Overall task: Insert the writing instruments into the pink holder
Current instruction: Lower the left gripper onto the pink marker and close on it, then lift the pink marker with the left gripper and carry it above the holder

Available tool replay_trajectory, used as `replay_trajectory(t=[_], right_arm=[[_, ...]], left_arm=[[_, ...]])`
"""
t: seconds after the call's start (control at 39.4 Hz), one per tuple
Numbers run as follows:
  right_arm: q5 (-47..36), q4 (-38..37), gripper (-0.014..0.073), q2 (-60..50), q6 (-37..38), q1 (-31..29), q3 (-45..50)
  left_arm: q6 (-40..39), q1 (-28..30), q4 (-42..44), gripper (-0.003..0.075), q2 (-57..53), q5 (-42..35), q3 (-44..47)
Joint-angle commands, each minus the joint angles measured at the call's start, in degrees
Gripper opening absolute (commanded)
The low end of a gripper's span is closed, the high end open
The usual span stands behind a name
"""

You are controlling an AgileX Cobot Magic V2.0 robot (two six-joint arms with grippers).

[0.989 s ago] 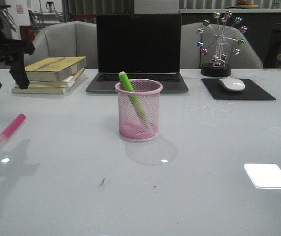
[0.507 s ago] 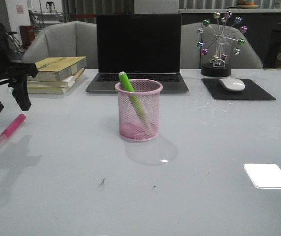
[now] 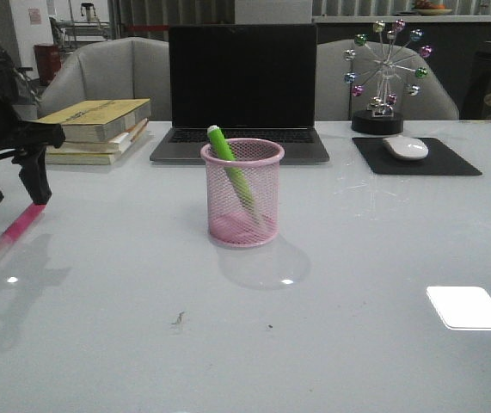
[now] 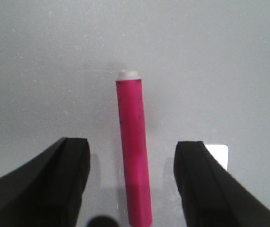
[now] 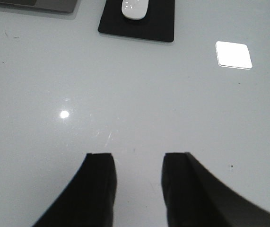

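The pink marker (image 4: 135, 151) lies flat well left of the pink holder (image 3: 242, 193), between the left gripper's (image 3: 10, 194) wide-spread fingers (image 4: 61, 184).

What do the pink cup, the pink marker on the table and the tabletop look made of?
Pink holder: painted metal wire mesh, see-through wall, solid rim. Pink highlighter: likely plastic, smooth matte barrel with a pale end. Table: glossy white surface, maybe glass or lacquer, since it mirrors lights.
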Motion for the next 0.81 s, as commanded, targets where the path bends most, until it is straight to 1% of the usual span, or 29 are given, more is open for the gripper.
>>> replay_trajectory(t=[0.0, 0.48, 0.58, 0.68, 0.79], right_arm=[[-4.18, 0.12, 0.0373, -0.42, -0.54, -0.30, -1.59], [-4.18, 0.12, 0.0373, -0.42, -0.54, -0.30, -1.59], [-4.18, 0.12, 0.0373, -0.42, -0.54, -0.30, -1.59], [-4.18, 0.12, 0.0373, -0.42, -0.54, -0.30, -1.59], [-4.18, 0.12, 0.0373, -0.42, -0.54, -0.30, -1.59]], left_arm=[[-0.26, -0.25, -0.46, 0.0459, -2.22, -0.04, -1.72], [-0.26, -0.25, -0.23, 0.0451, 0.50, 0.37, -1.72], [-0.26, -0.25, -0.23, 0.0381, 0.99, 1.32, -1.72], [-0.26, -0.25, -0.23, 0.0270, 1.37, 2.71, -1.72], [-0.26, -0.25, -0.23, 0.0211, 1.85, 4.73, -1.72]])
